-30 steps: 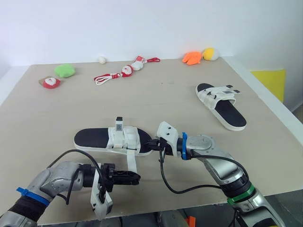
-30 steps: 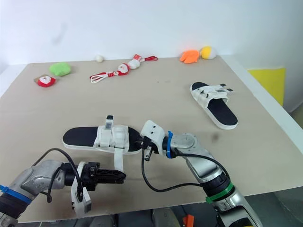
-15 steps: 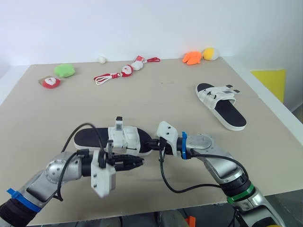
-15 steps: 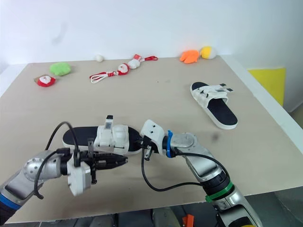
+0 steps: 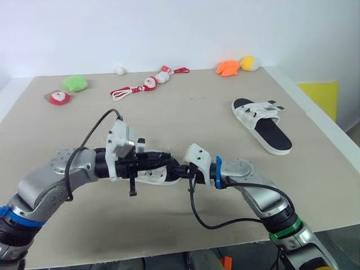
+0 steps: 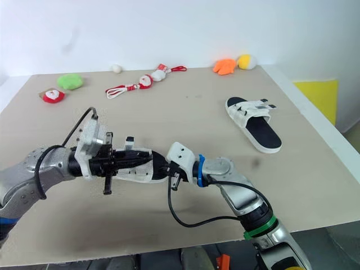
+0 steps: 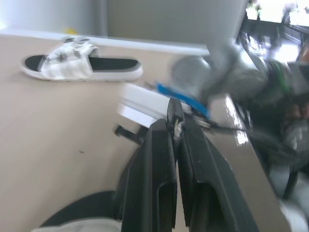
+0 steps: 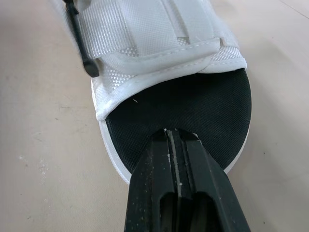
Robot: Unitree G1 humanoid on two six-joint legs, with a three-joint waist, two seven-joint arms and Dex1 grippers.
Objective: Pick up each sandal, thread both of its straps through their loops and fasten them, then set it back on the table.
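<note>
Beige desk (image 5: 202, 112): white-strapped sandal (image 5: 262, 125) at 2 o'clock; green plush (image 5: 75, 84) and red plush (image 5: 58, 97) at 10; red cord (image 5: 147, 84) at 12; orange toy (image 5: 227, 68) and yellow toy (image 5: 249, 63) at 1.

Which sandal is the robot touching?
The near sandal, with the left gripper and right gripper at it. The other sandal lies alone, farther right.

The sandal (image 8: 145, 29) is white with black footbed; the table (image 5: 197, 112) is tan.
</note>
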